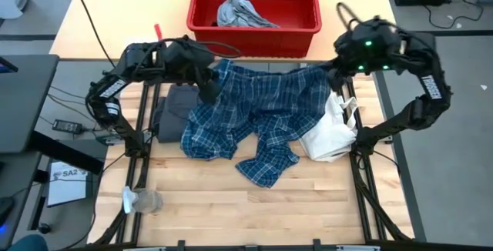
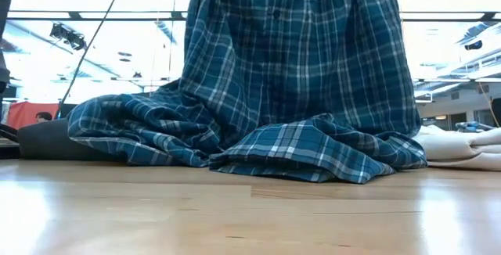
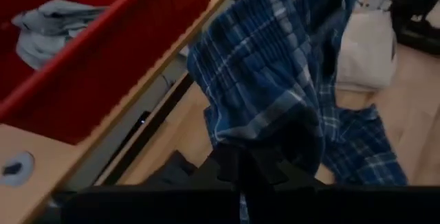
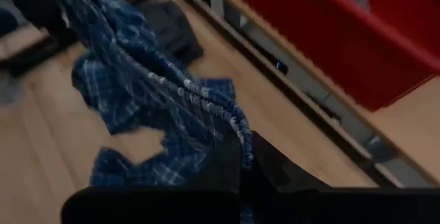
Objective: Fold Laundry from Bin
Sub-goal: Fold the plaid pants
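Observation:
The blue-and-white plaid pants hang between my two grippers in front of the red bin (image 1: 254,29). Their lower part (image 2: 305,149) lies crumpled on the wooden table. My left gripper (image 1: 209,91) is shut on the pants' left upper end, and my right gripper (image 1: 333,70) is shut on their right upper end. A light grey piece (image 1: 240,12) lies inside the bin. A dark grey piece (image 1: 173,112) lies flat on the table under the pants' left side. My left gripper pinches a bunched part of the pants' upper edge (image 3: 275,138) between its two fingers, slanting down from the table's left. The cloth runs from there toward the other arm. My right gripper pinches a gathered, ridged edge of the pants (image 4: 234,124) between its fingers, slanting down from the table's right. The pants hang below both holds, their lower part on the table.
A white fabric bag (image 1: 331,135) lies on the table at the right, partly under the pants. A small clear thing (image 1: 142,199) lies near the front left corner. The near half of the table (image 1: 254,205) is bare wood. Black frame rails run along both sides.

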